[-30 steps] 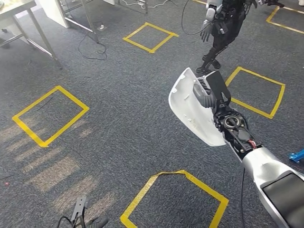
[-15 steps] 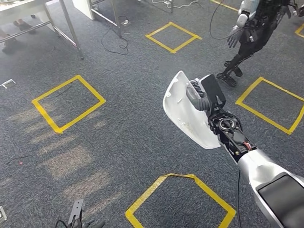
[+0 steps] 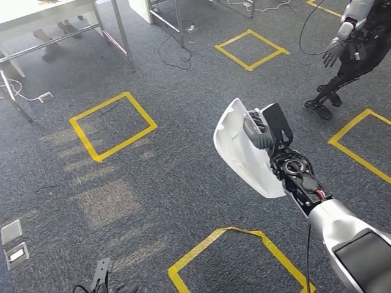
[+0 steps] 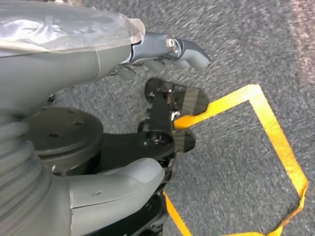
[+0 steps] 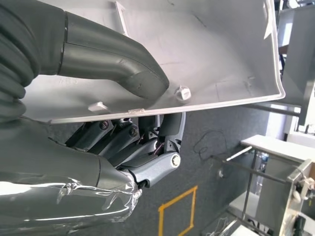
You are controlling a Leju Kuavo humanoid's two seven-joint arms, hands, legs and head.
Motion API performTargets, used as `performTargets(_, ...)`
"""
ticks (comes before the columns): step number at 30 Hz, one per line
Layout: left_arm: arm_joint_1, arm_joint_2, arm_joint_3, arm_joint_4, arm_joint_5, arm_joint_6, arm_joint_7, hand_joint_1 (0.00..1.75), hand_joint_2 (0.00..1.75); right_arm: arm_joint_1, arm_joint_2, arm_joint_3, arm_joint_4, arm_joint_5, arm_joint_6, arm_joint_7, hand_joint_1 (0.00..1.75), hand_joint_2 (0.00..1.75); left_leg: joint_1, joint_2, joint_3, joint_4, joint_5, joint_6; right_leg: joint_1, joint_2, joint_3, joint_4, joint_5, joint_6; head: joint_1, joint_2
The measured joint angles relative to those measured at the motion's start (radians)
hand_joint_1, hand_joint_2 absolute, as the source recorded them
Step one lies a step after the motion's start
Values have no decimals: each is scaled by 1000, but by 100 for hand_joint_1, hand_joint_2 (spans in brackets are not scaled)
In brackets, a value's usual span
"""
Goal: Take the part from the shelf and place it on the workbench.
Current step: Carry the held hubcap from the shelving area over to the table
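My right hand (image 3: 266,133) grips a white curved plastic part (image 3: 239,152), a shell with small ribs on its inner face, held out above the grey carpet right of the middle in the head view. In the right wrist view the thick thumb (image 5: 122,64) presses on the part's inner face (image 5: 208,54) and the darker fingers (image 5: 130,142) curl under its rim. My left hand (image 4: 122,54) hangs over the carpet, fingers stretched out, holding nothing.
Another humanoid robot (image 3: 355,43) stands at the far right. A table with metal legs (image 3: 115,30) and a person's feet (image 3: 51,43) are at the far left. Yellow tape squares (image 3: 113,125) mark the carpet, one close in front (image 3: 239,250). Cables (image 3: 177,52) and a floor socket box (image 3: 14,244) lie about.
The whole picture has shifted right, so the camera has turned left; the table has come further into view. My right hand still holds the part in the same way.
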Motion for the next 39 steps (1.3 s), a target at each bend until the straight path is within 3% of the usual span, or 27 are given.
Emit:
performTargets(3, -2, 0, 2, 0, 2, -5, -2, 0, 175, 7, -1, -4, -3, -9, 6, -5, 175, 175, 3, 55, -89, 204, -98, -9, 5, -24, -1, -2, 2, -7, -1, 0)
performTargets(4, -4, 0, 2, 0, 4, -10, -5, 0, 175, 9, -1, -5, -3, -13, 13, -8, 175, 175, 4, 61, -108, 249, -110, -10, 6, -33, -1, -2, 1, -7, -1, 0)
performTargets(5, -8, 0, 2, 0, 6, -16, -8, 0, 175, 11, -1, -5, -2, -18, 21, -11, 175, 175, 4, 64, -107, 251, -102, -10, 7, -42, -1, -2, 1, -7, -1, 0)
performTargets(6, -13, -1, 3, 0, 8, -21, -11, 0, 175, 11, 0, -5, -2, -22, 27, -13, 175, 175, 4, 68, -85, 209, -77, -8, 7, -52, 0, -1, 1, -7, -1, 0)
performTargets(8, -24, -1, 3, -1, 8, -26, -17, 0, 175, 7, 1, -7, -1, -25, 34, -17, 175, 175, -1, 98, -6, 61, -17, 1, 10, -69, 1, -1, -1, -4, -2, 0)
performTargets(10, -34, -1, 4, -2, 5, -33, -22, 0, 175, 4, 1, -8, 0, -25, 35, -17, 175, 175, -9, 124, 40, -34, 8, 13, 16, -85, 1, 0, -4, 2, 0, 0)
performTargets(12, -36, -2, 4, -2, -1, -40, -25, 0, 175, 2, 2, -8, 2, -25, 37, -17, 175, 175, -13, 115, 41, -47, 9, 23, 21, -102, 1, 0, -6, 10, 1, 0)
performTargets(14, -36, -5, 4, -3, -3, -36, -25, 0, 175, 1, 3, -8, 4, -24, 39, -18, 175, 175, -8, 98, 42, -52, 13, 31, 17, -95, -4, 16, -21, 20, 1, 0)
performTargets(16, -35, -8, 4, -3, 0, -26, -27, 0, 175, -1, 4, -8, 6, -22, 43, -19, 175, 175, -4, 83, 45, -57, 16, 40, 13, -58, -42, 103, -73, 30, 2, 0)
performTargets(18, -34, -10, 4, -3, 6, -17, -32, 0, 175, 2, 4, -8, 10, -17, 50, -20, 175, 175, -3, 65, 45, -57, 17, 44, 11, -33, -107, 246, -133, 35, 1, 0)
performTargets(19, -32, -12, 5, -3, 9, -15, -34, 0, 175, 6, 5, -8, 12, -13, 53, -21, 175, 175, -3, 54, 45, -56, 17, 45, 11, -29, -132, 295, -144, 36, 1, 0)
performTargets(20, -30, -14, 6, -3, 10, -12, -35, 0, 175, 9, 5, -8, 15, -8, 53, -22, 175, 175, -3, 43, 45, -55, 16, 45, 10, -27, -139, 305, -135, 36, 1, 0)
performTargets(21, -28, -15, 7, -3, 9, -12, -35, 0, 175, 12, 5, -8, 17, -2, 52, -22, 175, 175, -2, 31, 46, -53, 16, 44, 10, -25, -127, 273, -107, 35, 1, 0)
performTargets(23, -25, -15, 8, -3, -1, -16, -29, 0, 175, 18, 5, -9, 16, 12, 44, -21, 175, 175, -1, 11, 45, -48, 13, 40, 8, -3, -67, 135, -35, 31, 1, 0)
performTargets(24, -26, -16, 8, -3, -8, -20, -25, 0, 175, 23, 5, -10, 13, 17, 40, -18, 175, 175, -1, 2, 43, -44, 12, 37, 6, 12, -39, 71, -13, 28, 1, 0)
performTargets(26, -25, -17, 8, -3, -16, -25, -18, 0, 175, 41, 4, -12, 5, 23, 36, -9, 175, 175, 0, -14, 37, -41, 13, 28, 5, 32, -14, 16, -7, 24, 1, 0)
performTargets(28, -20, -17, 8, -3, -18, -25, -15, 0, 175, 56, 6, -12, -5, 29, 36, -1, 175, 175, 2, -24, 32, -44, 16, 18, 5, 22, -10, 10, -5, 15, 1, 0)
performTargets(30, -16, -17, 8, -3, -22, -25, -13, 0, 175, 61, 8, -14, -14, 36, 35, 7, 175, 175, 0, 0, 17, -11, -8, 7, 1, 8, -5, 1, 0, 3, 0, 0)
performTargets(33, -21, -18, 8, -3, -40, -36, -2, 0, 175, 69, 8, -19, -18, 43, 28, 12, 175, 175, 2, 56, -68, 174, -99, -4, 2, -15, -3, -3, 2, -3, -1, 0)
performTargets(35, -27, -19, 8, -3, -52, -44, 7, 0, 175, 82, 8, -22, -20, 44, 26, 15, 175, 175, 3, 65, -104, 248, -115, -6, 4, -32, -3, -3, 1, -4, -1, 0)
performTargets(36, -30, -20, 8, -3, -57, -48, 10, 0, 175, 88, 8, -25, -22, 43, 25, 16, 175, 175, 3, 68, -94, 227, -95, -5, 4, -40, -2, -2, 0, -4, -1, 0)
performTargets(39, -44, -20, 8, -3, -62, -55, 10, 0, 175, 90, 8, -35, -33, 45, 33, 22, 175, 175, -2, 96, 10, 22, -6, 7, 7, -60, 0, -1, -4, 0, -1, 0)
